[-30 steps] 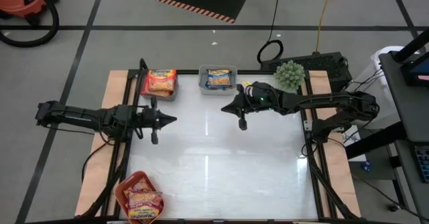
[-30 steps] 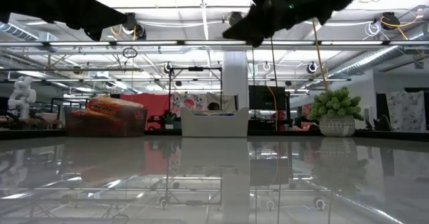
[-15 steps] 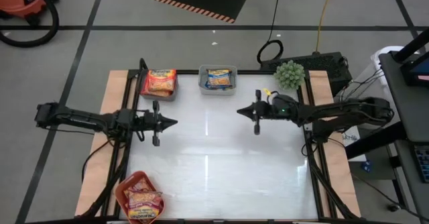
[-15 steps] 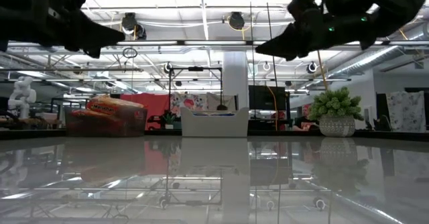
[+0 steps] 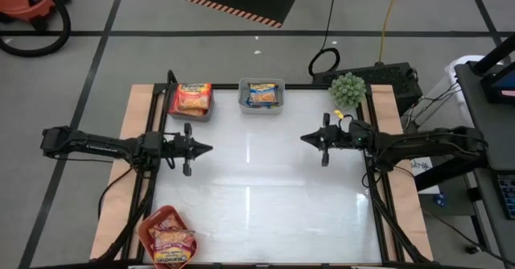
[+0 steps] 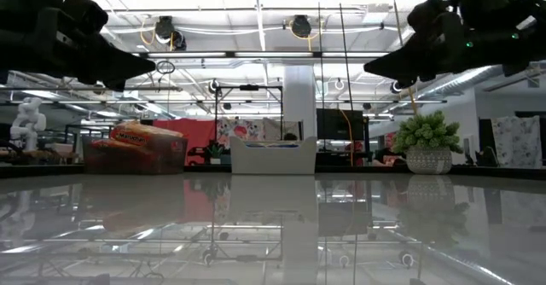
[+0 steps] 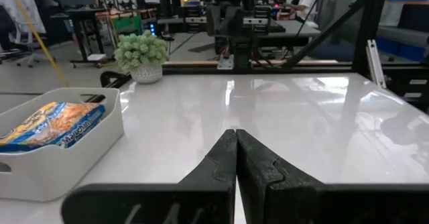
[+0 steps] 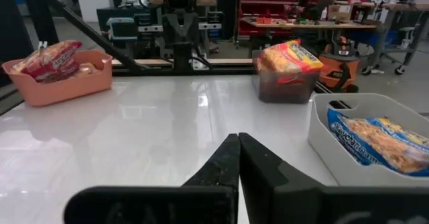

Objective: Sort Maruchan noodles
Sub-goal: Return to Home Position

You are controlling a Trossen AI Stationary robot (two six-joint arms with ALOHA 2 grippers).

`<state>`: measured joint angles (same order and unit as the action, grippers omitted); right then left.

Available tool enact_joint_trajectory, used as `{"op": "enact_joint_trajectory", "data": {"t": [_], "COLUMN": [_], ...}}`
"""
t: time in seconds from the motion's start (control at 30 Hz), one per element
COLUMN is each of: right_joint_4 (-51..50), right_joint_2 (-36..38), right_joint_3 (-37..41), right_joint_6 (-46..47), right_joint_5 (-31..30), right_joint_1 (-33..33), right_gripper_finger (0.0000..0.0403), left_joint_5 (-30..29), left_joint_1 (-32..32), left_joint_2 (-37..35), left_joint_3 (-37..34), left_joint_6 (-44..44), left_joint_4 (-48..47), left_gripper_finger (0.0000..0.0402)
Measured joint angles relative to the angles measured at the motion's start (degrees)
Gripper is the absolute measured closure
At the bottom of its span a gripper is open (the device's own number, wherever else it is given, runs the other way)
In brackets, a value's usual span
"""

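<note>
Orange-red Maruchan packets (image 5: 192,97) are piled in a clear bin at the far left of the table. A blue-and-yellow packet (image 5: 262,94) lies in a grey bin (image 5: 261,106) at the far middle. Silvery-pink packets (image 5: 171,240) fill a salmon-red bin (image 5: 150,225) at the near left corner. My left gripper (image 5: 211,147) hovers shut over the table's left side, pointing right. My right gripper (image 5: 302,138) hovers shut over the right side, pointing left. Neither holds anything.
A small potted plant (image 5: 348,90) stands at the far right corner. The white tabletop (image 5: 257,180) between the arms is bare and glossy. Black frame rails (image 5: 372,196) run along the left and right table edges.
My right gripper has drawn back from beside the grey bin toward the table's right edge and a little toward the near side, staying shut. My left gripper has come down a little. No packet has moved.
</note>
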<state>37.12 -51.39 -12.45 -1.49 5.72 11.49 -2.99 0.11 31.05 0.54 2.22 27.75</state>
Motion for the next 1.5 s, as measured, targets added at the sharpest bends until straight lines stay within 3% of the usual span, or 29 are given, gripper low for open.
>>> {"op": "enact_joint_trajectory", "data": {"t": [0.2,0.47,0.77,1.0,1.3,1.5], "right_joint_4": [0.1,0.0,1.2,1.6,1.1,-4.8], "right_joint_2": [4.1,6.6,6.6,7.6,12.8,19.9], "right_joint_3": [3.6,7.6,8.3,8.3,8.3,8.2], "right_joint_6": [0.5,1.3,0.5,-0.8,-3.8,-3.9], "right_joint_5": [-0.4,-10.2,-12.1,-20.6,-20.9,-20.2], "right_joint_1": [0.0,-3.0,-6.7,-10.1,-13.2,-13.2], "right_gripper_finger": [0.0403,0.0403,0.0403,0.0403,0.0403,0.0403], "left_joint_5": [0.1,0.1,0.0,0.1,0.3,1.9], "left_joint_1": [-0.1,-0.1,0.1,1.3,2.1,2.1], "left_joint_2": [0.0,0.0,0.0,0.0,0.0,0.0], "left_joint_3": [0.0,0.0,0.0,0.0,0.1,0.1], "left_joint_6": [-2.4,0.2,3.8,3.4,1.5,1.3], "left_joint_4": [0.7,1.5,4.1,4.1,6.2,6.0], "left_gripper_finger": [0.0396,0.0396,0.0396,0.0396,0.0396,0.0396]}}
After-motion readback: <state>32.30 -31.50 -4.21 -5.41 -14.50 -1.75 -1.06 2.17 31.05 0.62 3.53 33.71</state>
